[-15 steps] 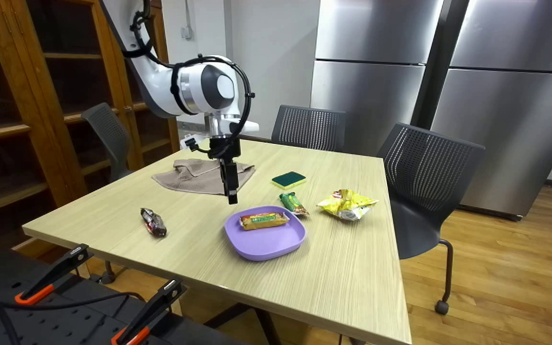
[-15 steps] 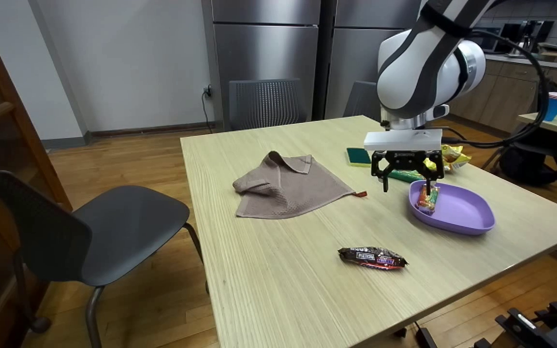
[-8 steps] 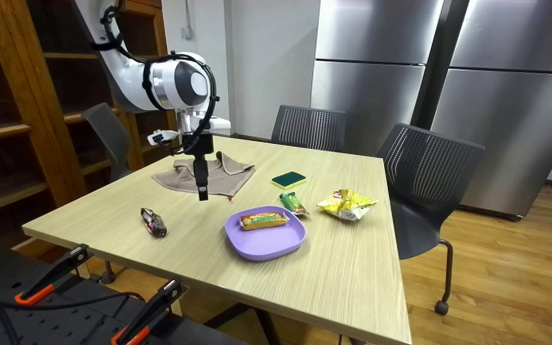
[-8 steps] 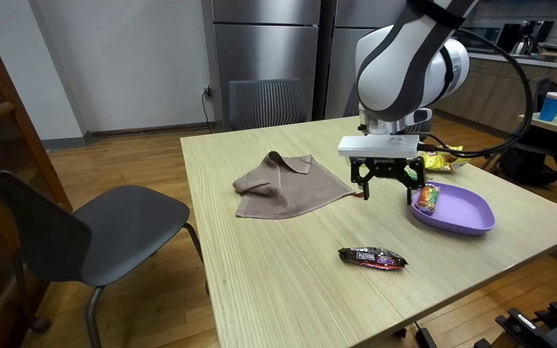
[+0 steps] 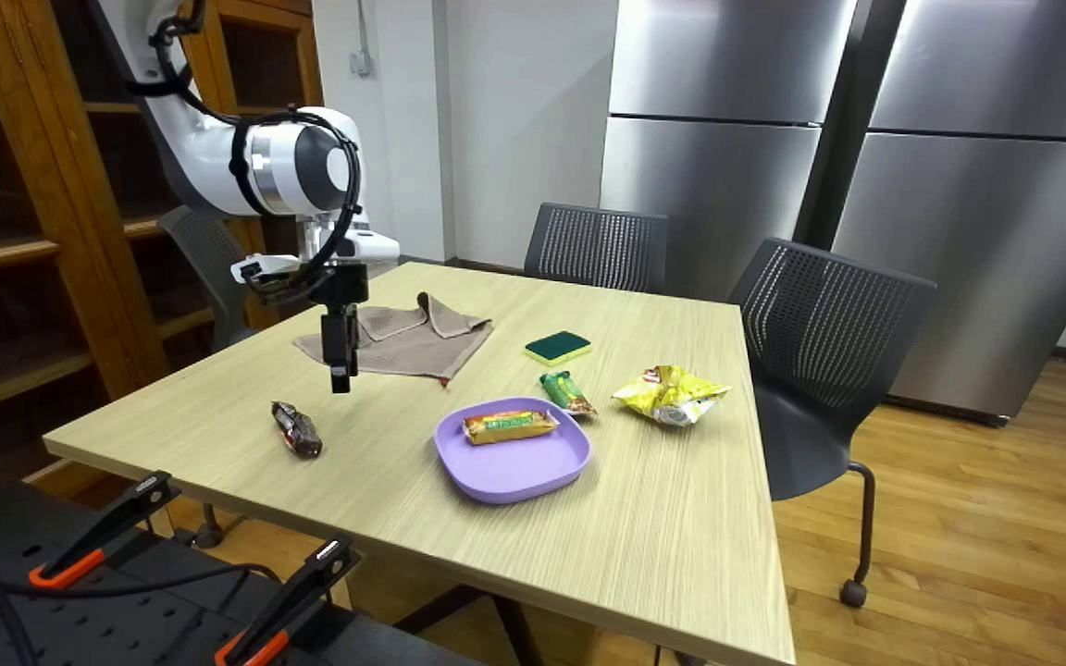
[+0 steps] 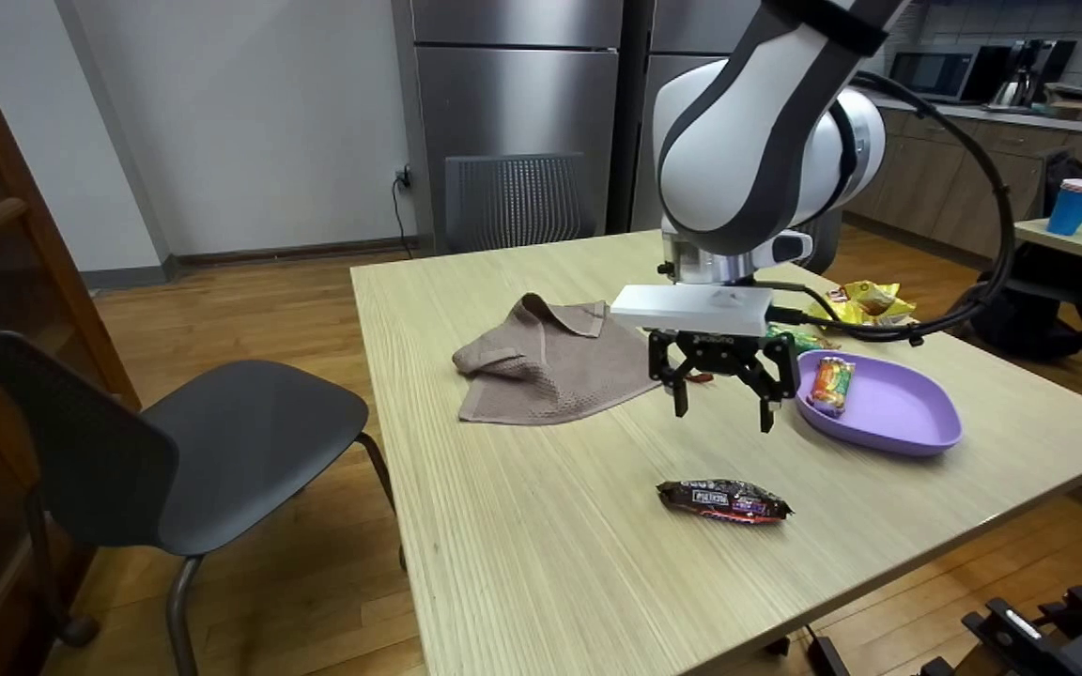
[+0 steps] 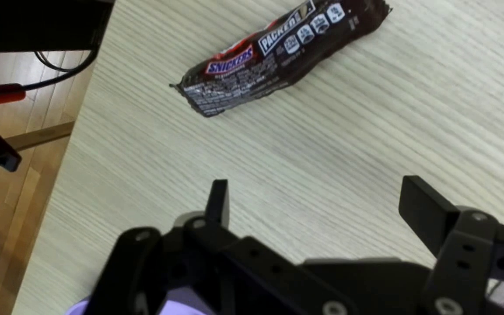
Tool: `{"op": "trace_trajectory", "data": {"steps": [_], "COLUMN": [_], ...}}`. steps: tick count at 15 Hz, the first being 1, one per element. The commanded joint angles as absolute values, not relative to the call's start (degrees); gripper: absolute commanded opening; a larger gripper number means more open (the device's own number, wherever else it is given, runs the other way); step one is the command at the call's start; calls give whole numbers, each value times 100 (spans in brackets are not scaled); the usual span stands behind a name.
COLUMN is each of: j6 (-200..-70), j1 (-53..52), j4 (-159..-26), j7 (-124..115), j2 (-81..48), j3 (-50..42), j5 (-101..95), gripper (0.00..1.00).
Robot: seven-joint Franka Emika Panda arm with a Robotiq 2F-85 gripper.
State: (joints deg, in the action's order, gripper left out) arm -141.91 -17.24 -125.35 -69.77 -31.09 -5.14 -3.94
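My gripper [image 6: 724, 411] is open and holds nothing. It hangs above the table, its fingers pointing down, also seen in an exterior view [image 5: 340, 381] and the wrist view [image 7: 315, 183]. The nearest thing is a dark brown Snickers bar [image 6: 724, 501] lying on the table. In the wrist view the bar [image 7: 278, 52] lies slanted, ahead of the fingertips and apart from them. A purple plate [image 5: 514, 476] stands beside it, with a gold and green wrapped bar [image 5: 510, 426] in it. The plate's edge also shows in the wrist view [image 7: 180, 309].
A brown towel [image 6: 560, 376] lies behind the gripper. A green wrapped snack [image 5: 566, 393], a crumpled yellow bag [image 5: 676, 398] and a green-yellow sponge [image 5: 558, 348] lie beyond the plate. Orange-black clamps [image 5: 117, 527] grip the near edge. Chairs [image 5: 598, 248] surround the table.
The arm has moved away from the plate, leftwards in both exterior views, and most recently lower, towards the Snickers bar. The gripper has stayed open. The objects on the table have not moved.
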Motion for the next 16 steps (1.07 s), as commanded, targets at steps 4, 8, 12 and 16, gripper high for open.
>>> {"op": "trace_trajectory", "data": {"steps": [4, 8, 12, 16], "j6": [-14394, -14807, -15270, -15651], "j1": [-1795, -1932, -2208, -2437], "j4": [-13010, -13369, -13729, -13954], "j7": [-7467, -7944, -8691, -9407], "j2": [-2750, -2651, -2629, -2651], "j3": [-304, -198, -194, -234], "j5": [-164, 18, 68, 105], "gripper": [100, 100, 100, 100]}}
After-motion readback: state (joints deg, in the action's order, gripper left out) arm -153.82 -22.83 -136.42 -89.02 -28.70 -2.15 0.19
